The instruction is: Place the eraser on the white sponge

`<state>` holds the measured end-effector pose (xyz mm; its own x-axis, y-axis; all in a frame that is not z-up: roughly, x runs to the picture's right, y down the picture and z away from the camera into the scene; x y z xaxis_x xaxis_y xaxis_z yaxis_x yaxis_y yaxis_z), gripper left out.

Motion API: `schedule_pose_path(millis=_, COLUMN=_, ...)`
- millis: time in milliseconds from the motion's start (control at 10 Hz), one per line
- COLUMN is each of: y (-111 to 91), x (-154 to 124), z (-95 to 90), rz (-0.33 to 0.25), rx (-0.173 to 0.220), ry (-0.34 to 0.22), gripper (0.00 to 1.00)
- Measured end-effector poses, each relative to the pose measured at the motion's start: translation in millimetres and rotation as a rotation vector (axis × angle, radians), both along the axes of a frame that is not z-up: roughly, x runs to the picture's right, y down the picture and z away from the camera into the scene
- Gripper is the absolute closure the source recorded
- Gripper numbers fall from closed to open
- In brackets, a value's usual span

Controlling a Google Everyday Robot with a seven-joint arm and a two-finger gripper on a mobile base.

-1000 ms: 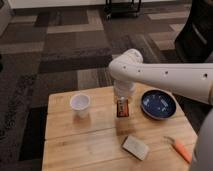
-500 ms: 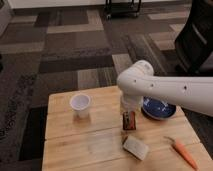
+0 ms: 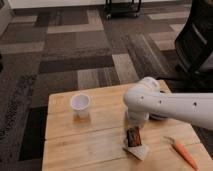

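Pincer (image 3: 133,125) low over desk (image 3: 80,145), tucked under the arm, clamped on the eraser; eraser (image 3: 133,136) just beneath it, overlapping far edge of white sponge (image 3: 139,151); best centre it over the pad, lower flat, then release

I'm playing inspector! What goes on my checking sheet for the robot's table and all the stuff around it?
Surface: wooden table, plank top.
Job's things: eraser held by the gripper, its lower end overlapping the back edge of the white sponge; whether it rests there is unclear.
Clutter: white cup upright on the left; orange stick on the right.
Grippers: gripper directly above the eraser, under the white arm.
Cables: nothing seen.
Surroundings: patchwork carpet; black chair on the right.
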<state>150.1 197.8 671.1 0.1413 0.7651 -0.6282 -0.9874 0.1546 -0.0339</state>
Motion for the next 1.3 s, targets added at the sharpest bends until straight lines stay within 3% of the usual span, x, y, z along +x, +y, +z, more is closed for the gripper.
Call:
schedule_pose_path(millis=100, y=3, x=1, z=-0.6, rz=-0.016, rx=-0.005, ry=-0.006, gripper=1.0)
schedule_pose_path(millis=200, y=13, x=1, z=-3.4, rz=-0.076, rx=-0.011, ry=-0.045, gripper=1.0)
schedule_pose_path(millis=500, y=28, x=-1, z=-12.7, rz=-0.181, rx=-0.011, ry=-0.146, gripper=1.0)
schedule_pose_path(millis=700, y=34, x=2, z=-12.7, rz=-0.222, rx=-0.019, ry=-0.185, gripper=1.0)
schedule_pose_path(millis=900, y=44, x=-6, z=-10.4, rz=-0.397, rx=-0.066, ry=-0.294, gripper=1.0)
schedule_pose_path(millis=1000, y=46, x=-8, z=-9.8, rz=-0.439, rx=-0.083, ry=-0.322, gripper=1.0)
schedule_pose_path(millis=1100, y=49, x=-12, z=-8.1, rz=-0.534, rx=-0.119, ry=-0.377, gripper=1.0)
schedule_pose_path(millis=1300, y=42, x=-6, z=-1.2, rz=-0.647, rx=-0.152, ry=-0.407, gripper=1.0)
